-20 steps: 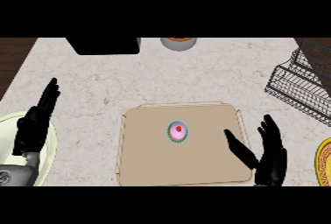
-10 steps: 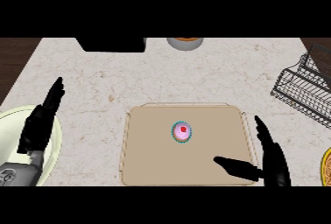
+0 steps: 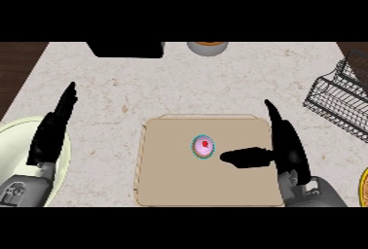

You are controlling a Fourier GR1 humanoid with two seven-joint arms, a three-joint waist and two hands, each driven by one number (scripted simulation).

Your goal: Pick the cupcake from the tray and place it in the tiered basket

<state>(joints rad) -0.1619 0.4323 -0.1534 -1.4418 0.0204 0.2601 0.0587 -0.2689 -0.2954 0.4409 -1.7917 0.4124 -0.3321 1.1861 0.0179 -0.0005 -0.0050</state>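
Head view: I had the right hand (image 3: 287, 146) open beside the cupcake (image 3: 204, 147), nothing grasped.

Cupcake sat upright near the middle of the tan tray (image 3: 173, 185) on the counter (image 3: 179, 82). My right hand's fingers (image 3: 277, 121) were straight along the tray's right edge, thumb pointed left at the cupcake, tip just beside it, apart as far as I could see. Left hand (image 3: 54, 129) was open, fingers straight, over the counter's left side by a pale plate (image 3: 14, 136). The wire tiered basket (image 3: 338, 99) stood at the right edge, well apart from the tray. A dark box (image 3: 126, 48) and a small bowl (image 3: 208, 47) sat at the far edge.
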